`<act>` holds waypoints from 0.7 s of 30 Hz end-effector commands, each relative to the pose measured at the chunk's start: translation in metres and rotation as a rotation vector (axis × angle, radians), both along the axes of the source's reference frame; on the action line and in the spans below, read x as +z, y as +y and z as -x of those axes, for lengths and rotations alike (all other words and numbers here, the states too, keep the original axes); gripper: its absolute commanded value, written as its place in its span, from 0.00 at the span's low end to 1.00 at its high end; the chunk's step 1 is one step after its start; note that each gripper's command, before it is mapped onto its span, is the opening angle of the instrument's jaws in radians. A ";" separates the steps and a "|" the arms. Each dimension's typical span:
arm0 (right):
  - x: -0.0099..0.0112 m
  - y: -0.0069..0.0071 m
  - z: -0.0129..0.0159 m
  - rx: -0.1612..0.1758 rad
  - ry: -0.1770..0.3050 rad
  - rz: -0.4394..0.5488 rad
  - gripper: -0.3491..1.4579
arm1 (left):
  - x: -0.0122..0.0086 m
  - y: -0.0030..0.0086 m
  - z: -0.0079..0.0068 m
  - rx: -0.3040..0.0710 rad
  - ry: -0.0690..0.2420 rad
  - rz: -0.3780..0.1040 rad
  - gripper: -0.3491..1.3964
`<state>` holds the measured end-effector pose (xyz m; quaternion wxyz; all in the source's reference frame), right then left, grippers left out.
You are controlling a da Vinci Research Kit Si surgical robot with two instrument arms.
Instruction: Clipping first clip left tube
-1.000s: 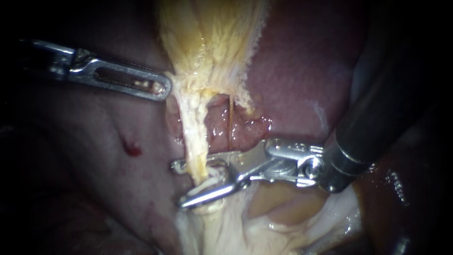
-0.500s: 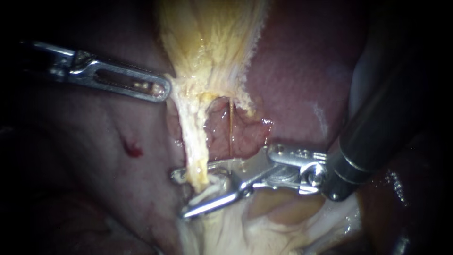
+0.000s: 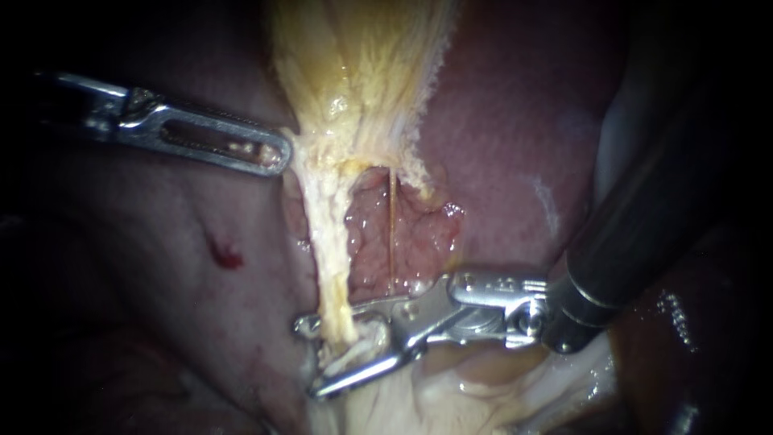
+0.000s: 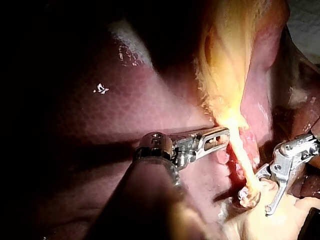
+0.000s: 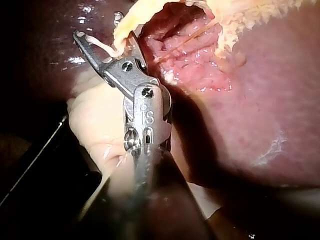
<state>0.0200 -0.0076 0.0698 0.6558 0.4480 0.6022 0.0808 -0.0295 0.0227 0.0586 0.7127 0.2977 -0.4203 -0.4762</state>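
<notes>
The left tube [image 3: 332, 262] is being straddled, seemingly fully, by the right instrument's [image 3: 307, 358] open claw; closure is being awaited.

- Left instrument [image 3: 278, 155]: bright polished metal, slotted, flecked with pale tissue.
- Right instrument [image 3: 309, 359]: shiny silver metal at the jaws and hinge; the shaft is dark and smooth with a soft sheen.
- Gallbladder [image 3: 362, 72]: pale yellow, fibrous and stringy, wet and glossy.
- Left tube [image 3: 332, 242]: cream, rough, fibrous strand.
- Liver [image 3: 515, 121]: maroon, smooth, moist sheen.
- Raw patch [image 3: 419, 234] beside the tube: pink, granular, glistening.
</notes>
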 end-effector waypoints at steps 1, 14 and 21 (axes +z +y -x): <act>-0.0001 0.0001 0.0000 0.000 0.000 0.000 0.46 | 0.0000 0.0000 0.0000 0.000 0.000 0.000 0.00; -0.0013 0.0004 0.0001 -0.012 0.018 -0.011 0.45 | 0.0000 0.0000 0.0000 0.000 0.000 0.000 0.00; -0.0013 0.0004 0.0001 -0.013 0.018 -0.011 0.45 | 0.0000 0.0000 0.0000 0.000 0.000 0.000 0.00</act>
